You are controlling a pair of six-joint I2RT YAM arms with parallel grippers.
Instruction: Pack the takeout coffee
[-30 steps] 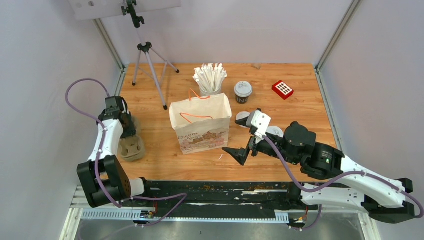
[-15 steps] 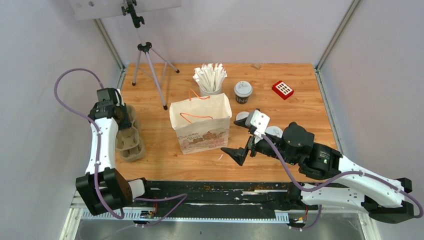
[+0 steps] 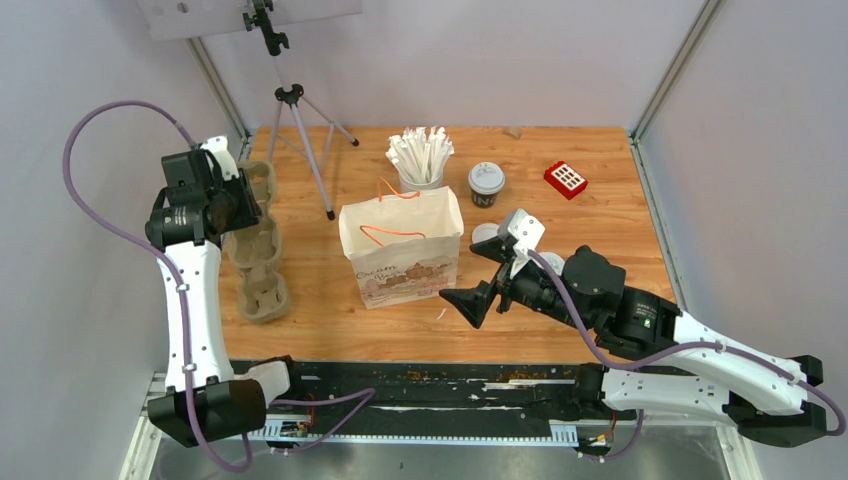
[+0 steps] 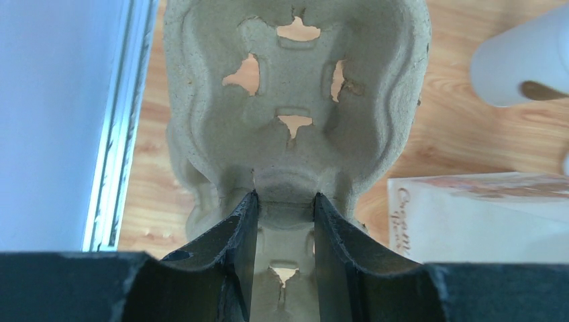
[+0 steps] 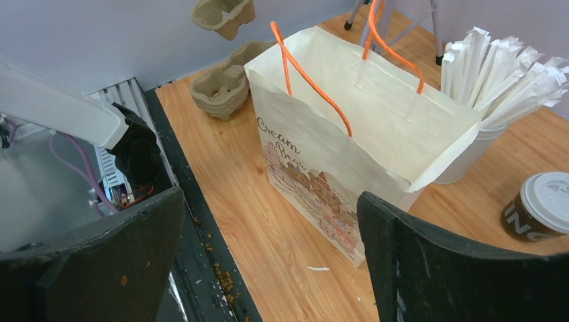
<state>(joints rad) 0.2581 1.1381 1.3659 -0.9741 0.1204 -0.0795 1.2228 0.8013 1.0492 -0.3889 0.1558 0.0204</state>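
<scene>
One takeout coffee [image 3: 486,184], a dark brown cup with a white lid, stands at the back right of the bag; it also shows in the right wrist view [image 5: 540,215]. A second white lid [image 3: 485,236] peeks out behind my right wrist, its cup hidden. My left gripper [image 3: 232,200] is raised at the left and shut on a beige pulp carrier [image 3: 258,180]; the fingers pinch its middle ridge [image 4: 283,201]. My right gripper [image 3: 470,300] is open and empty, raised in front of the bag's right corner [image 5: 268,255].
A white paper bag [image 3: 400,250] with orange handles stands open mid-table. A stack of pulp carriers [image 3: 265,295] lies at the left edge. A white cup of wrapped sticks [image 3: 421,158], a tripod [image 3: 300,130] and a red block [image 3: 566,179] stand at the back.
My left arm has risen and moved back, lifting one pulp carrier off the stack. My right gripper has barely moved and stays open.
</scene>
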